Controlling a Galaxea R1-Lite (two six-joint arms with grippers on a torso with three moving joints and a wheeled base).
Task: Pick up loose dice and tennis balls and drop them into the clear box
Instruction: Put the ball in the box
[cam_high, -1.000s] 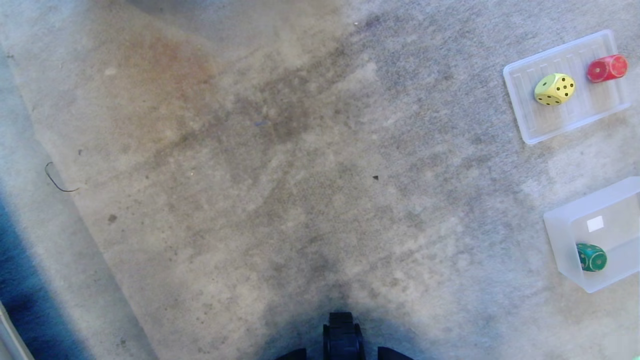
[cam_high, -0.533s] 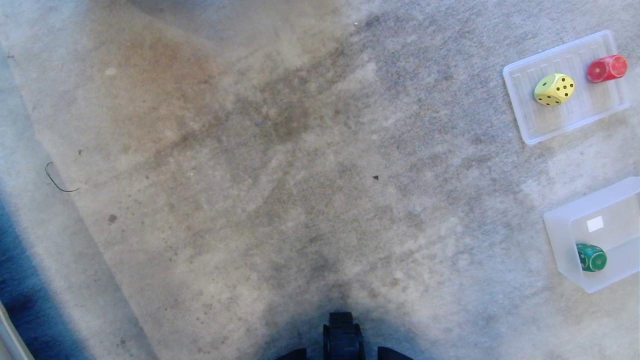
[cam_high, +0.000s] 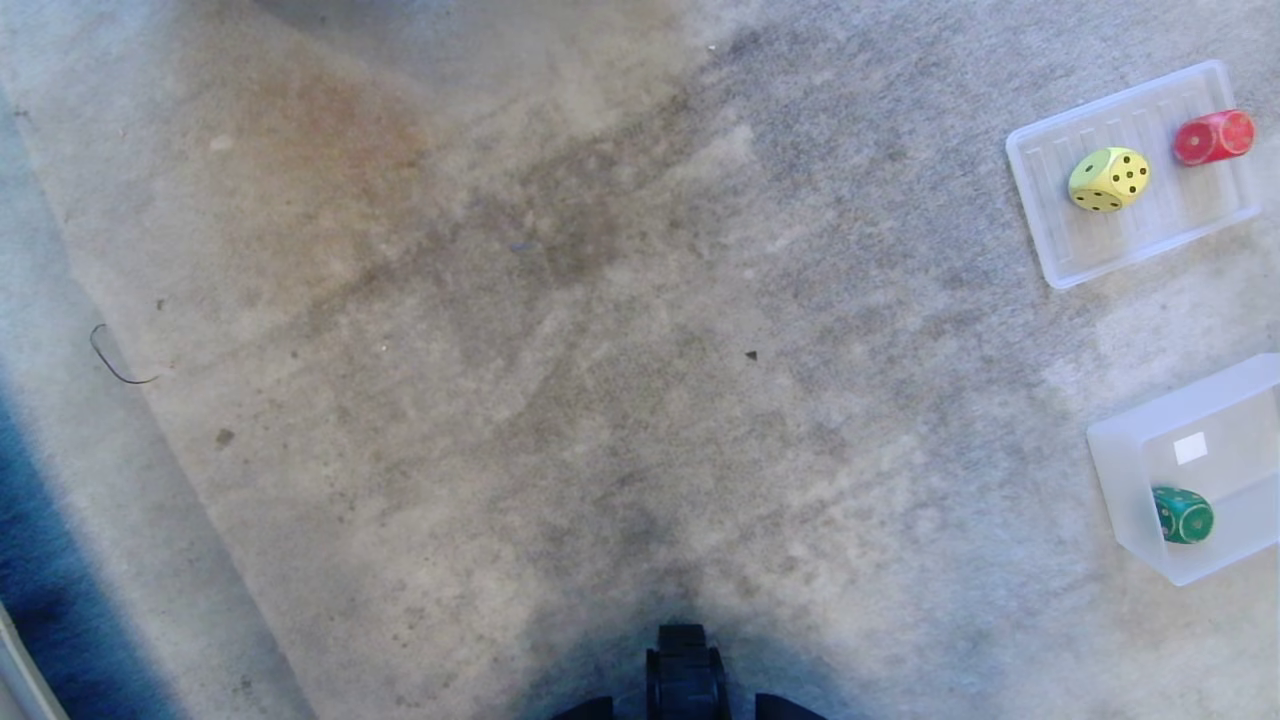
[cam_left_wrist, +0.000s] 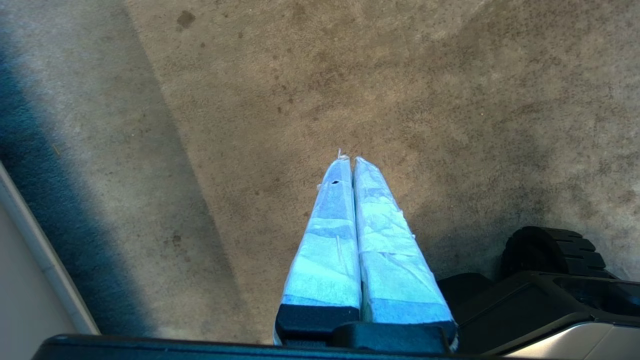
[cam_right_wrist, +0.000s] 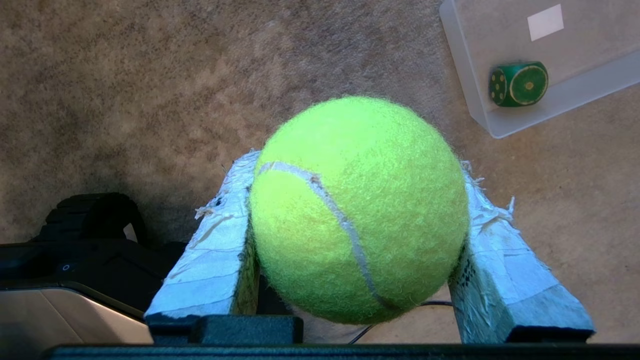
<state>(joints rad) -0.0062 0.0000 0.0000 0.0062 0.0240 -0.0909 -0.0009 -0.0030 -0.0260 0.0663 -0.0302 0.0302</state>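
Observation:
My right gripper (cam_right_wrist: 356, 165) is shut on a fuzzy yellow-green tennis ball (cam_right_wrist: 357, 210), held above the carpet a short way from the clear box (cam_right_wrist: 465, 75). That box (cam_high: 1110, 470) stands at the right edge of the head view with a green die (cam_high: 1183, 515) inside, near its white sticker (cam_high: 1190, 448). A yellow die (cam_high: 1108, 179) lies in a shallow ribbed tray (cam_high: 1090, 255). A red die (cam_high: 1213, 137) sits at that tray's far side. My left gripper (cam_left_wrist: 348, 161) is shut and empty over bare carpet. Neither arm shows in the head view.
Stained grey-brown carpet fills the middle of the scene. A dark strip and a pale wall edge (cam_left_wrist: 45, 260) run along the left. My base's black front part (cam_high: 685, 670) shows at the bottom, and a black wheel (cam_left_wrist: 550, 250) sits beside the left gripper.

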